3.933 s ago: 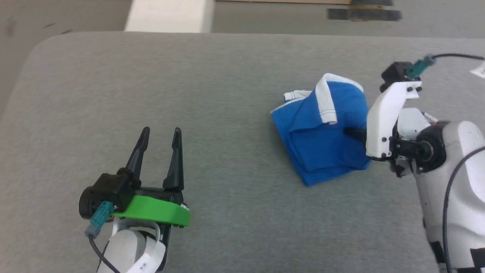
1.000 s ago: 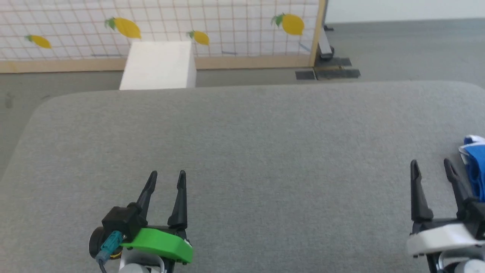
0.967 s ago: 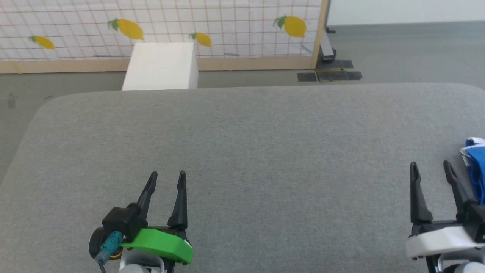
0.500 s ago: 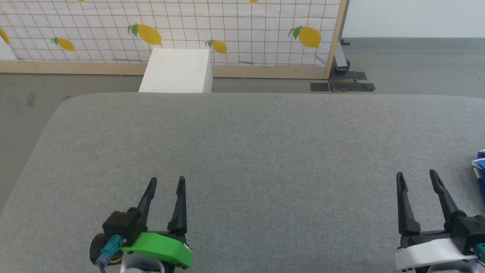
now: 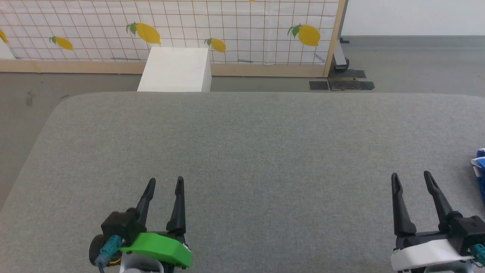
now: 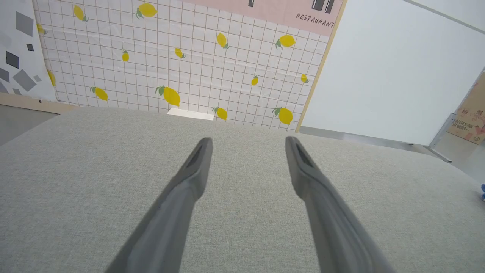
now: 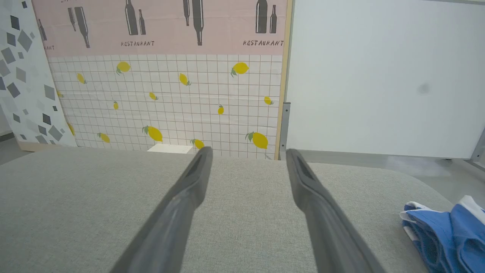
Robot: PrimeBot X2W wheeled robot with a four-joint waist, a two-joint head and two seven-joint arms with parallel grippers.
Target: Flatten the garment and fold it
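Blue garment (image 5: 480,163) cut off at right edge, right tool (image 5: 410,174) spread nearby

Left gripper (image 5: 165,179) over the table's (image 5: 242,144) near left, fingers parted, pointing away, right gripper (image 5: 411,174) over its near right, likewise parted.

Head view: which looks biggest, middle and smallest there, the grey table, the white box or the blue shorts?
1. Grey table.
2. White box, farther off, so its true size is unsure.
3. Blue shorts, cut off by the right edge.
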